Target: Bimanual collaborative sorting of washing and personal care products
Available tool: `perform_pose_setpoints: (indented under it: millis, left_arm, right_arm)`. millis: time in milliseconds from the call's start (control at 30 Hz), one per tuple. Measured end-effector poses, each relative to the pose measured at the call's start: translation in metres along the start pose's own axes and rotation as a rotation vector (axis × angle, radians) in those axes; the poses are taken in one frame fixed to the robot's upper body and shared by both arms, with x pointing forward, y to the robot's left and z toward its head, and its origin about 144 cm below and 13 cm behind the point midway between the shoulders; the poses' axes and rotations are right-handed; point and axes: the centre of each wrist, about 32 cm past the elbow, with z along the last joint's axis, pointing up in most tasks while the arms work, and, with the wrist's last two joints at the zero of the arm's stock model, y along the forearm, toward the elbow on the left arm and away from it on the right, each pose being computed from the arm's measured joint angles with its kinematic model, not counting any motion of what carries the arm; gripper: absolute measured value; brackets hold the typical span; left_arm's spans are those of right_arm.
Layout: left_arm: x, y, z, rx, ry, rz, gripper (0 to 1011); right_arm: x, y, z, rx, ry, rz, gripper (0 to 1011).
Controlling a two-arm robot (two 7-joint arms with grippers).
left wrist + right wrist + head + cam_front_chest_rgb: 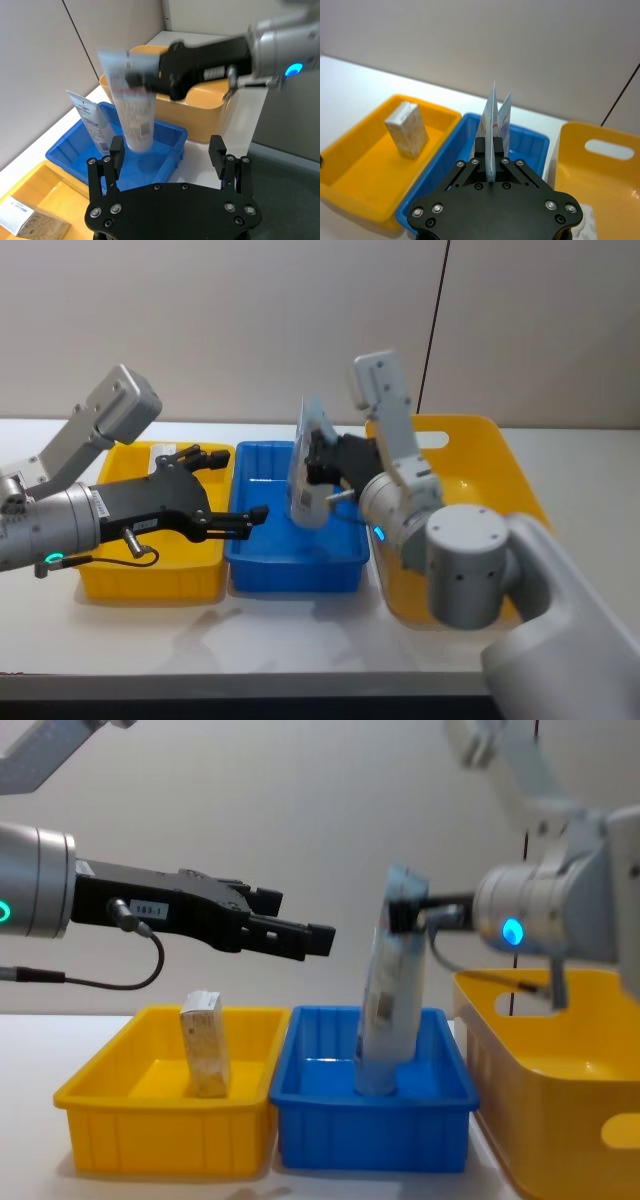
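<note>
At the left of the chest view stands the yellow tray (165, 1095), a rigid moulded bin with smooth walls. Inside it a small tan box (204, 1042) rests upright against the tray floor, its faces showing a mottled, cardboard-like texture. This placement suggests that boxed goods are assigned to this tray.

Above the tray, in the upper left of the chest view, the left gripper (300, 932) hovers with its black fingers spread apart and nothing between them. It extends toward the centre, probably standing by near the transfer zone.

At centre is the blue tray (372, 1115), of the same glossy plastic. In the left wrist view one pale-blue squeeze tube already stands upright in the tray, left of centre. A second pale-blue squeeze tube (392, 985) hangs nearly vertical over the tray, rounded end down at about rim level. The right gripper (400, 913) is clamped on its flat crimped top edge; holding it there likely lets the soft, tapered pack hang straight for lowering.

At the right edge sits the large yellow basket (560, 1070), thick-walled, with a handle hole.
</note>
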Motion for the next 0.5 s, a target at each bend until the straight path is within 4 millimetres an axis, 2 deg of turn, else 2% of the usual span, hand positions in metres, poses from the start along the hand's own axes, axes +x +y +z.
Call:
perform_pose_setpoints:
  millis: [233,500]
  left_arm:
    - [0.000,0.000,0.000,0.000,0.000,0.000,1001]
    - [0.000,0.000,0.000,0.000,0.000,0.000,1001]
  right_arm:
    - [0.019,-0.021,0.029,0.101,0.010,0.010,60]
    - [0.040,-0.038,0.050,0.178,0.007,-0.013,60]
